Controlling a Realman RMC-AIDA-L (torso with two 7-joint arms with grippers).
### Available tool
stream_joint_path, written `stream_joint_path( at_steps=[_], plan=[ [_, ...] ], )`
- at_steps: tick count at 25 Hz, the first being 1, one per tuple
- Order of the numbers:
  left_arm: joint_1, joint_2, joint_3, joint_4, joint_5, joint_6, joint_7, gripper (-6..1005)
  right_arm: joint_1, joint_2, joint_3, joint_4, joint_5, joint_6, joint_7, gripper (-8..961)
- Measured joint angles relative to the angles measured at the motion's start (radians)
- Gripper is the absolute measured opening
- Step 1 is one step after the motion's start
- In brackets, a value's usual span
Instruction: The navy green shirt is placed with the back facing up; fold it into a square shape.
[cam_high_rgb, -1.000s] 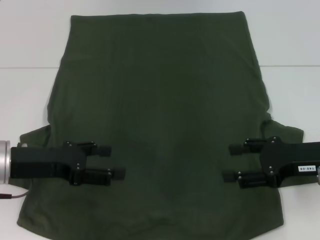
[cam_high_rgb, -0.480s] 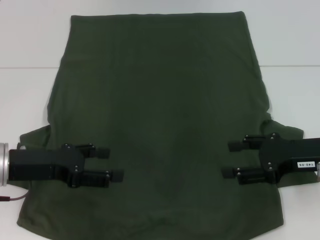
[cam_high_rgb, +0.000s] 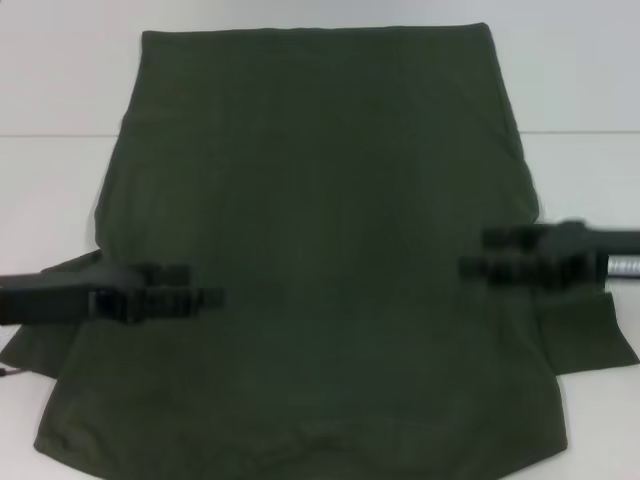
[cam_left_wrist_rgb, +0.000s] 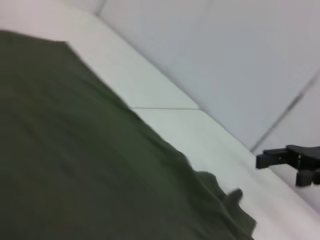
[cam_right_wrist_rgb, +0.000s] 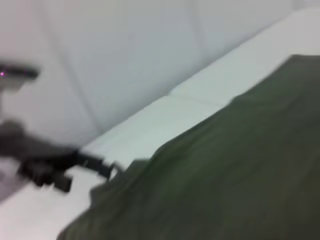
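Head view: the large dark olive-green soft shirt (cam_high_rgb: 320, 250) lies flat on the white table (cam_high_rgb: 60, 90). My left gripper (cam_high_rgb: 190, 298) and right gripper (cam_high_rgb: 490, 255) hover over its sides, jaws open. Folding hasn't begun; next I'd say I need firm sleeve grips.

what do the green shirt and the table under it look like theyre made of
The olive green shirt looks like soft matte knit fabric, likely cotton: no sheen, and its edges ripple and lie limp. The table looks like a smooth white hard surface, perhaps laminate, with a thin seam line across it. Both guesses rest on looks alone.
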Motion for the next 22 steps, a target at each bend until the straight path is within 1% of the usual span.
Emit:
stream_joint_path(
  at_steps=[1, 3, 4, 5, 7, 8, 9, 11, 13, 15, 18, 21, 22],
  plan=[
    [-0.001, 0.008, -0.003, 0.004, -0.001, 0.0, -0.043, 934, 0.013, -0.008, 0.01, -0.001, 0.0, 0.008, 0.058, 826],
    [-0.001, 0.022, -0.005, 0.011, -0.003, 0.001, -0.12, 934, 0.041, -0.031, 0.015, -0.003, 0.0, 0.02, 0.178, 826],
    [-0.002, 0.024, -0.007, 0.012, -0.003, 0.0, -0.144, 934, 0.057, -0.044, 0.016, -0.003, 0.0, 0.03, 0.237, 826],
    [-0.003, 0.034, -0.017, 0.015, -0.001, -0.004, -0.208, 934, 0.076, -0.062, 0.017, 0.003, 0.0, 0.043, 0.309, 826],
    [-0.004, 0.047, -0.037, 0.015, 0.002, -0.009, -0.275, 934, 0.11, -0.095, 0.014, 0.02, -0.005, 0.068, 0.402, 825],
    [-0.003, 0.051, -0.048, 0.015, 0.002, -0.011, -0.301, 934, 0.123, -0.108, 0.012, 0.032, -0.009, 0.083, 0.428, 825],
    [0.0, 0.055, -0.064, 0.015, 0.002, -0.013, -0.324, 934, 0.143, -0.129, 0.01, 0.049, -0.016, 0.112, 0.465, 825],
    [0.005, 0.062, -0.096, 0.019, 0.002, -0.016, -0.355, 934, 0.174, -0.163, 0.008, 0.091, -0.034, 0.152, 0.509, 825],
    [0.013, 0.074, -0.124, 0.017, 0.006, -0.025, -0.395, 934, 0.201, -0.193, 0.006, 0.138, -0.047, 0.173, 0.529, 825],
    [0.021, 0.086, -0.132, 0.014, 0.026, -0.05, -0.448, 934, 0.228, -0.221, 0.005, 0.181, -0.061, 0.19, 0.55, 825],
    [0.029, 0.097, -0.133, 0.01, 0.05, -0.085, -0.505, 933, 0.262, -0.243, 0.005, 0.195, -0.114, 0.21, 0.602, 826],
    [0.027, 0.105, -0.133, -0.005, 0.068, -0.123, -0.541, 933, 0.296, -0.256, 0.005, 0.193, -0.172, 0.231, 0.654, 826],
    [0.02, 0.106, -0.133, -0.012, 0.086, -0.157, -0.552, 933, 0.305, -0.258, 0.005, 0.194, -0.185, 0.237, 0.665, 826]
  ],
)
